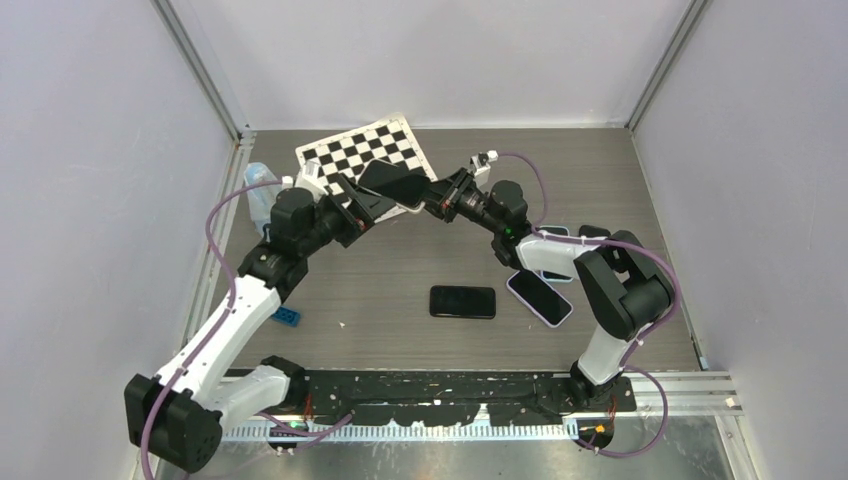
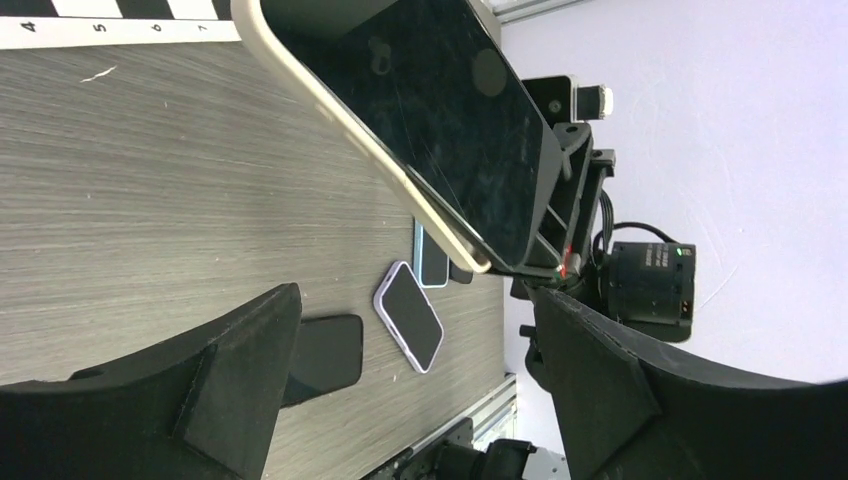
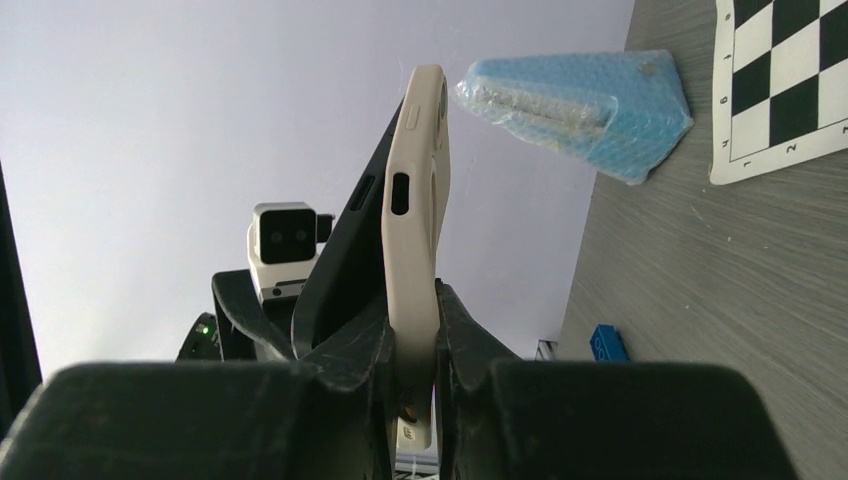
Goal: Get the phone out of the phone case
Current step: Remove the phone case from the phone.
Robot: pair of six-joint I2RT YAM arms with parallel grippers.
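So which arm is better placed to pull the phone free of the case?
Probably left: the left gripper is open, facing the phone, whose edge stands clear of the case. The right gripper is shut on the case, holding it up.

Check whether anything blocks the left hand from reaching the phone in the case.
Nothing visible does. The left hand is open, and the phone hangs in the air just ahead of its fingers. The right hand is clamped on the beige case at the far end, out of that path.
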